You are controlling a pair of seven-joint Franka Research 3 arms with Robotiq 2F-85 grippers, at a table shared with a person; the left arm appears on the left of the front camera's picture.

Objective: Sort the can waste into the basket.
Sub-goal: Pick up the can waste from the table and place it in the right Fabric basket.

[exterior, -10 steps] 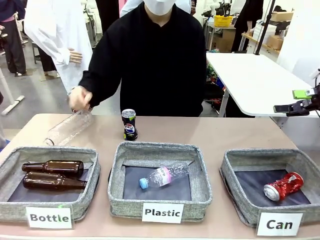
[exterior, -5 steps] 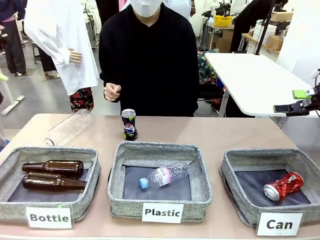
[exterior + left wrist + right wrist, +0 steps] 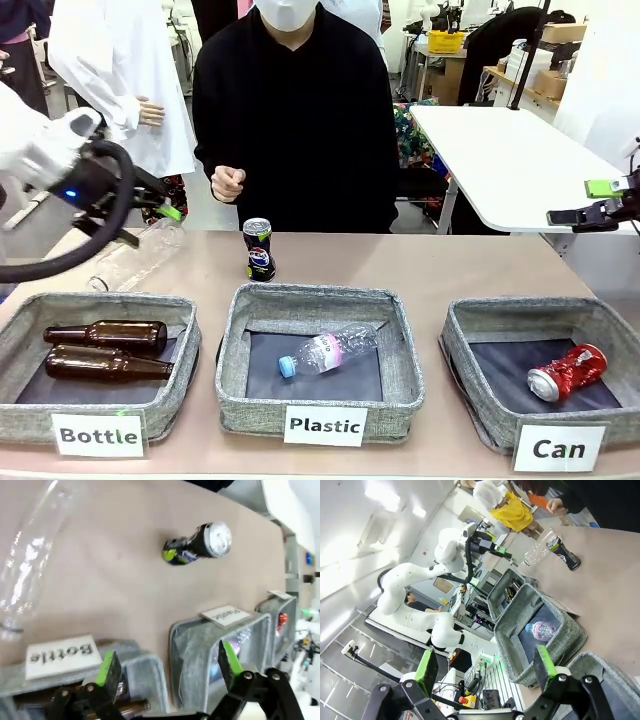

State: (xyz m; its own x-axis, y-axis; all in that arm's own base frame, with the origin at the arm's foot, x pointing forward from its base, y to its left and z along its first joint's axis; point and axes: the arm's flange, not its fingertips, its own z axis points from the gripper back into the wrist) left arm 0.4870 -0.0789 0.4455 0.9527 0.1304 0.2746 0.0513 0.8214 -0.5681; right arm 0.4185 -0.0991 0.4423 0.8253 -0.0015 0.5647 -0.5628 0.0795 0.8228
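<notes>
Can waste sits in two places. The black-blue Pepsi can [image 3: 259,250] stands upright on the surface [image 3: 450,265] behind the middle basket, silver top up. The red can [image 3: 568,372], dented and crumpled, lies on its side on the dark bottom of the Can basket [image 3: 520,312] at the right.

The surface is smooth and pale brown. At its far left lies an empty clear bottle [image 3: 135,255], ribbed and glossy, near the white left arm [image 3: 60,160]. The left jaws stand apart, green pads [image 3: 107,667] well separated.

Three grey woven-fabric rectangular baskets with white labels line the near edge. The Bottle basket [image 3: 100,300] holds two brown glass bottles [image 3: 105,350] lying side by side. The Plastic basket [image 3: 315,295] holds a blue-capped plastic bottle [image 3: 328,352]. The Can basket comes last.

Across the surface stands a person in black, one hand [image 3: 228,182] loosely curled above the Pepsi can. A white table [image 3: 510,160] stands behind. Off the surface's right end, the right jaws are likewise apart.
</notes>
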